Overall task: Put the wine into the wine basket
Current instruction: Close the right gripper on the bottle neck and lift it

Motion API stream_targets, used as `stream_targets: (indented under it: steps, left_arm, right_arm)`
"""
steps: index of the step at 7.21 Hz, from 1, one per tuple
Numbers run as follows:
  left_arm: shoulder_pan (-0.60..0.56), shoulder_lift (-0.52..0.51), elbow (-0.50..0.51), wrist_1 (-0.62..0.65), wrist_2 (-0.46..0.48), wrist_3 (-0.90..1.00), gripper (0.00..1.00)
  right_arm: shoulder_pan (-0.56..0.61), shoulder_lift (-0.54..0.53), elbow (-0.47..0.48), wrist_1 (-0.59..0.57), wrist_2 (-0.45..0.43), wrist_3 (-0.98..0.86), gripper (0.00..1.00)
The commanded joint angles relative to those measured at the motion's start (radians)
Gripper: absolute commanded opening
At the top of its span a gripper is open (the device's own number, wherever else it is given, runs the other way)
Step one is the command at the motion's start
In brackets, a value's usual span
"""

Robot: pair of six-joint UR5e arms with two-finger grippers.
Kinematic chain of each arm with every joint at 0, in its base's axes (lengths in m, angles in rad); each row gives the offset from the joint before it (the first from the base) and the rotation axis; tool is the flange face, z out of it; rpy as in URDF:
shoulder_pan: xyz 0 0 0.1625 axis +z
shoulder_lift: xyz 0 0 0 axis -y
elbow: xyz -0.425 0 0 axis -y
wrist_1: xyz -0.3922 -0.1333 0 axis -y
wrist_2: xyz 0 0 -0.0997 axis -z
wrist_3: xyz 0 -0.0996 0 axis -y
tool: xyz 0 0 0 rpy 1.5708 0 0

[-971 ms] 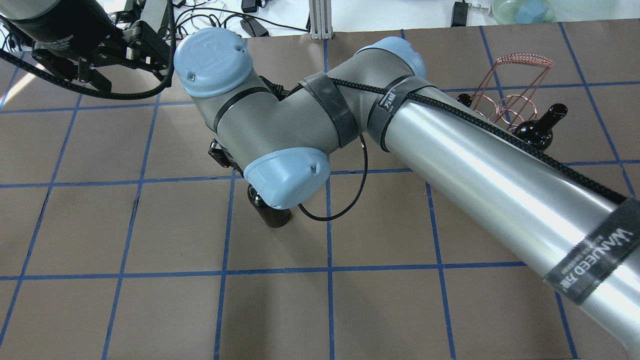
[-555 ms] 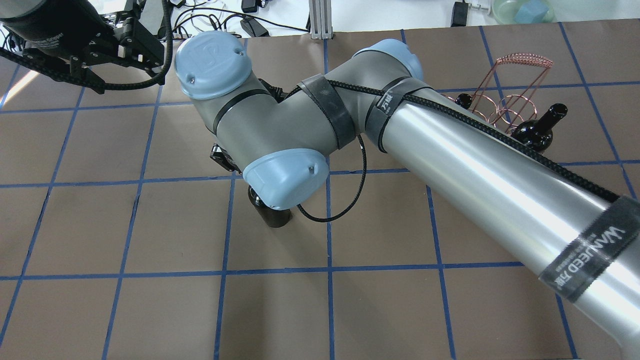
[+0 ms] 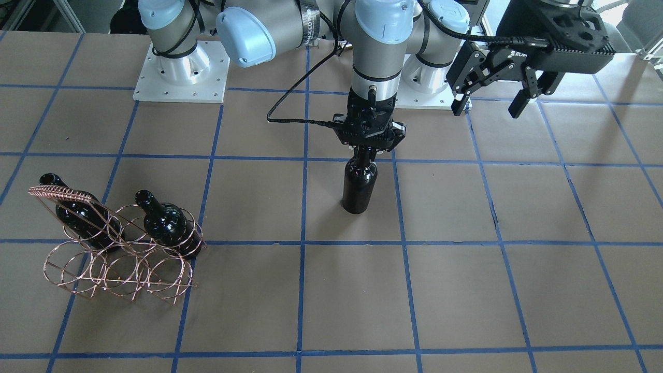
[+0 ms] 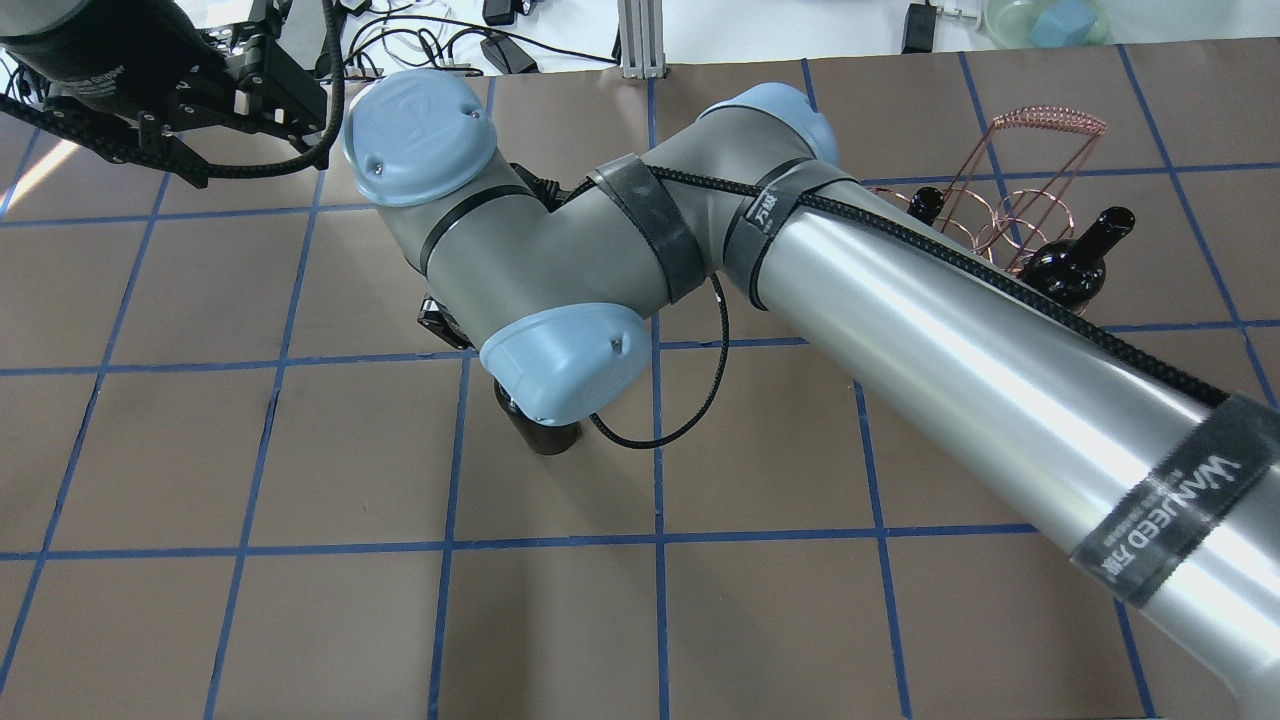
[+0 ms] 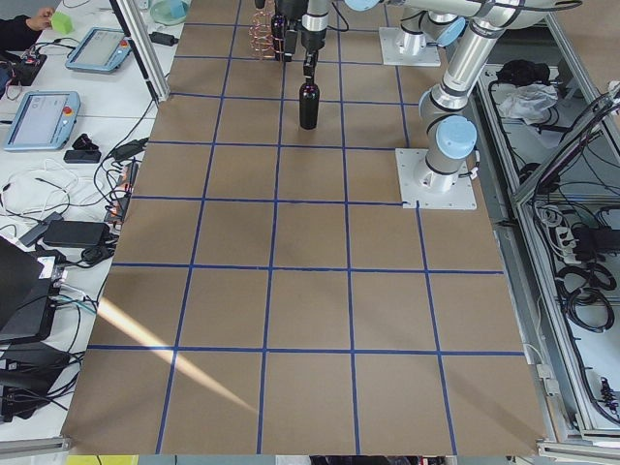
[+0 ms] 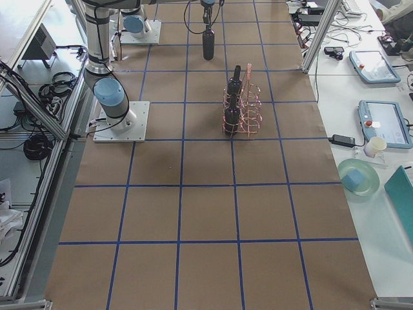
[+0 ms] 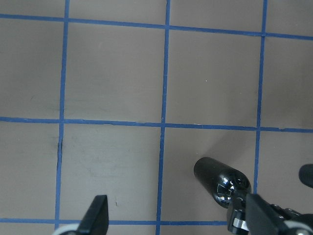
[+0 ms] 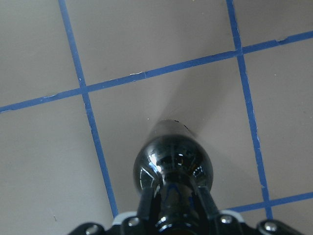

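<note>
Right jaws are pinched on the neck of the bottle [image 3: 359, 186], one finger on each side of it in the right wrist view. The bottle is upright near the middle of the desk [image 3: 518, 233], and its base looks like it sits on the surface. I can't rule out that it's just clear.

Left jaws are spread and empty, and both fingertips [image 7: 99, 210] show in the left wrist view. They hang above the desk on the robot's left, well apart from the bottle.

Change: over the last second the left jaws barely moved. The right arm [image 4: 950, 330] shifted a little at wrist and elbow, but the bottle's base is in the same spot. I read it as grasp made and lift only starting, if at all. The carry is all still to do.

The basket [image 3: 119, 259] is well apart, off to the robot's right. Two other bottles [image 3: 77, 215] already lean through its rings, and the gap between them looks like the free slot.

Writing:
- The strap [image 4: 1190, 500] on the right arm reads roughly "WANJEED" plus Chinese characters.
- The blue joint cap [image 4: 412, 125] has a raised logo, probably "UR".
- The left tool body shows "ROB…" in the front view and lettering too small to read from overhead.
- The bottle has no label.
</note>
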Motion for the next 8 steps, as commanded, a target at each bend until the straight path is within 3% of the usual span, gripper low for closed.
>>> stream_targets:
  steps: [1, 4, 8]
  left_arm:
    - [-0.001, 0.000, 0.000, -0.002, 0.001, 0.000, 1.00]
    - [-0.001, 0.006, -0.002, -0.006, 0.004, 0.000, 1.00]
    - [-0.007, 0.005, -0.005, -0.006, 0.004, -0.002, 1.00]
  right_arm:
    - [-0.012, -0.022, -0.010, 0.005, 0.004, -0.012, 0.20]
    - [-0.114, -0.143, -0.006, 0.175, 0.025, -0.044, 0.15]
    - [-0.431, -0.396, -0.005, 0.505, 0.018, -0.463, 0.13]
